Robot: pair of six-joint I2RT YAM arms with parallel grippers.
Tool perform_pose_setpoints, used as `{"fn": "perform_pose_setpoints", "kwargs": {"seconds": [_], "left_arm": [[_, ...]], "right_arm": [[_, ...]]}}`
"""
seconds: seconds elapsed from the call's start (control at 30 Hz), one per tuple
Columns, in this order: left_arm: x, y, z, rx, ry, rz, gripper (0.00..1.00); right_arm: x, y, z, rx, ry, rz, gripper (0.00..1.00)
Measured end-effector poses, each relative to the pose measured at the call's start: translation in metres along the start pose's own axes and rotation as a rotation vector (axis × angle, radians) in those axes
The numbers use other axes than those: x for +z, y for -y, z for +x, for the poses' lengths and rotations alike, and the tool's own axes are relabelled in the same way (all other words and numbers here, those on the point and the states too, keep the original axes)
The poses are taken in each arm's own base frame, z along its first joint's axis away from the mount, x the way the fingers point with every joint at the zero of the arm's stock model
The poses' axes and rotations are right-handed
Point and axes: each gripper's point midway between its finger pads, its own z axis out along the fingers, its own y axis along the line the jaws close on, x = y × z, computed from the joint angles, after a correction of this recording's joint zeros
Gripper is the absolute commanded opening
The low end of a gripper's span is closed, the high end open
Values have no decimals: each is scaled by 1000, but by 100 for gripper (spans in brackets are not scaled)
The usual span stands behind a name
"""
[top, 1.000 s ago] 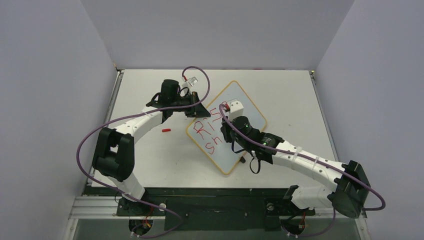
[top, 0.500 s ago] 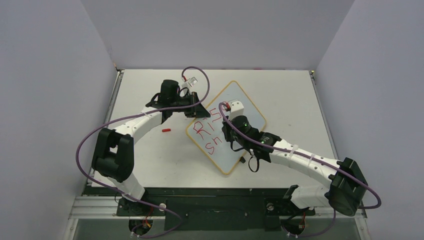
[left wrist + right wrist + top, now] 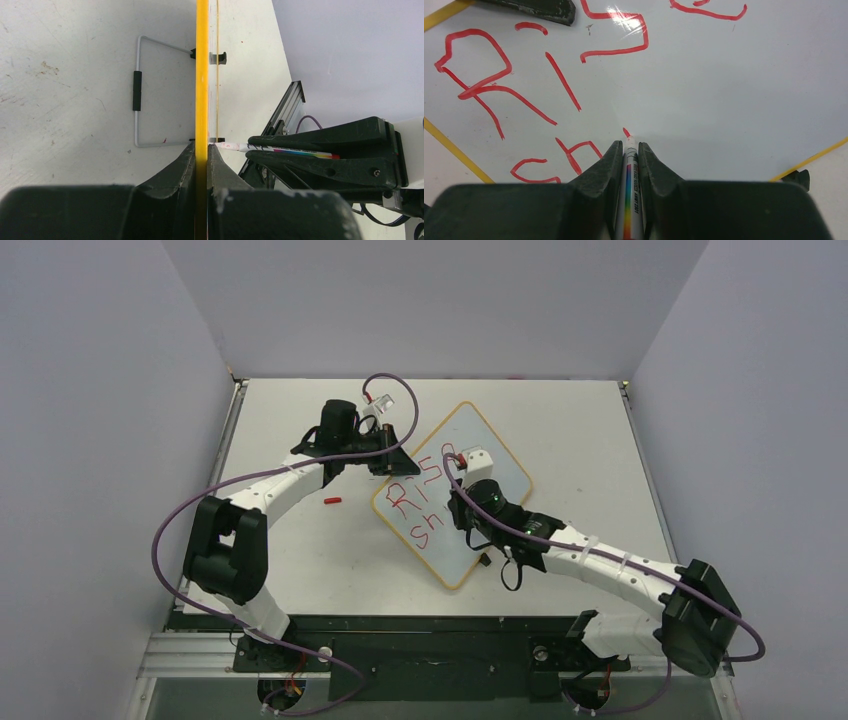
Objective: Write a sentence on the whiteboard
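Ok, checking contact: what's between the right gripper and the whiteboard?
A marker, held by the right gripper, its tip touching the whiteboard; clearest in the right wrist view.

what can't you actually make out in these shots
- Top view: the right arm covers the whiteboard past the red "sh".
- Left wrist view: whiteboard edge-on in the left pincer, no writing visible.
- Right wrist view: marker barrel mostly hidden by the right pincer and bottom edge.
- Top view: small red item on the table, too small to identify.
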Motion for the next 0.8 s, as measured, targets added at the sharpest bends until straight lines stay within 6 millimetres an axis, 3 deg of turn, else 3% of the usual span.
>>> {"fn": "perform_pose_setpoints", "kwargs": {"seconds": [0.3, 0.53, 0.67, 0.8], "left_arm": [[0, 0, 0, 0, 0, 1, 0], [0, 0, 0, 0, 1, 1, 0], [0, 0, 0, -1, 1, 1, 0], [0, 1, 0, 0, 1, 1, 0]], "right_arm": [[-7, 7, 16, 12, -22, 8, 0], [-9, 8, 17, 12, -32, 12, 0], [-10, 4, 4, 20, -9, 4, 0], [-11, -5, -24, 35, 42, -16, 0]]}}
